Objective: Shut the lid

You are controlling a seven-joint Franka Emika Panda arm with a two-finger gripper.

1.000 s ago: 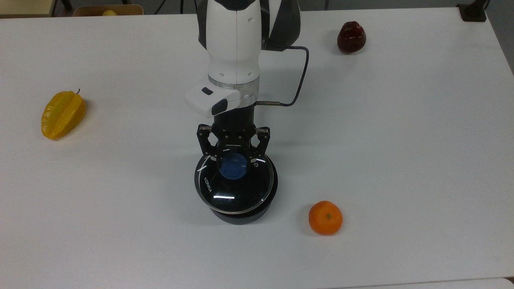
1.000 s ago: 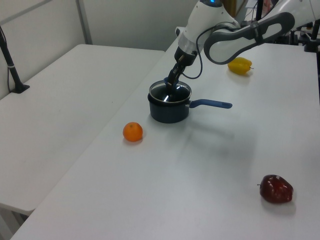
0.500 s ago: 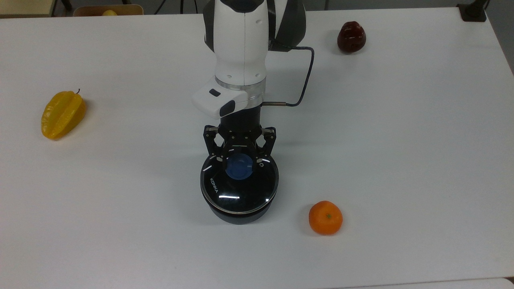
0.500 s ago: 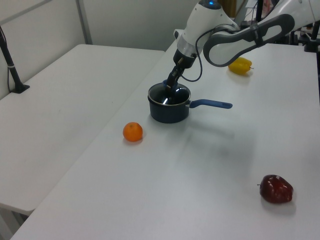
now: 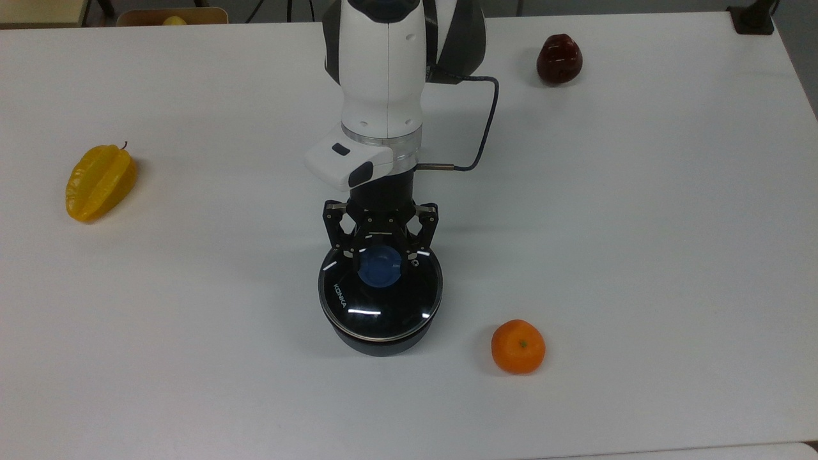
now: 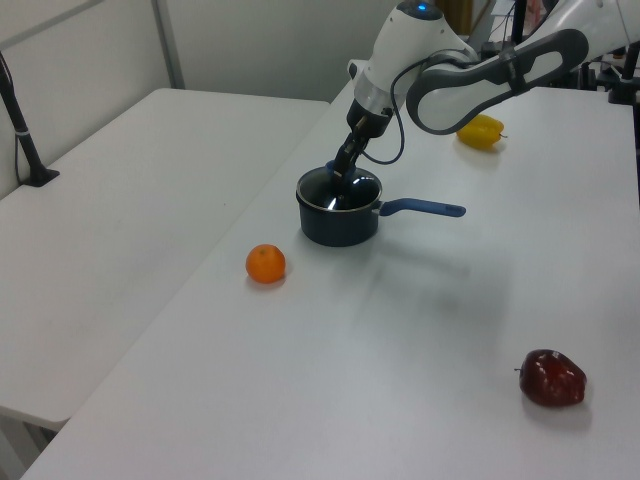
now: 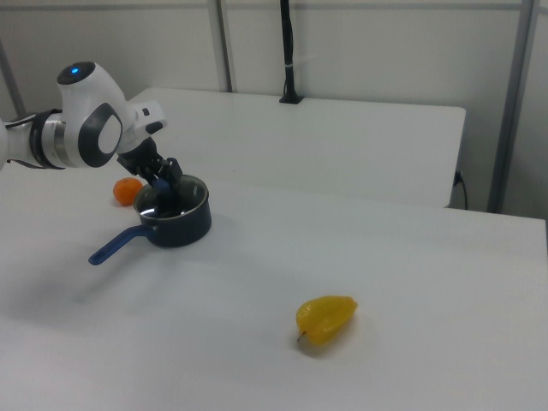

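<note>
The round glass lid with its "KONKA" lettering lies level on the rim of the black saucepan, near the table's front middle in the top view. My gripper reaches down from the arm, its fingers on either side of the blue centre knob and starting to open. In the left view the gripper stands over the lid and saucepan, whose blue handle points to the left view's right. In the right view the gripper is on the saucepan.
An orange lies close to the pan on the top view's right. A dark red apple sits at the back right and a yellow starfruit at the far left. A black post stands on the neighbouring table.
The lid, held by its knob, shifted slightly to the top view's right and settled from a tilt to level on the pan. Over the last half second almost nothing moved.
</note>
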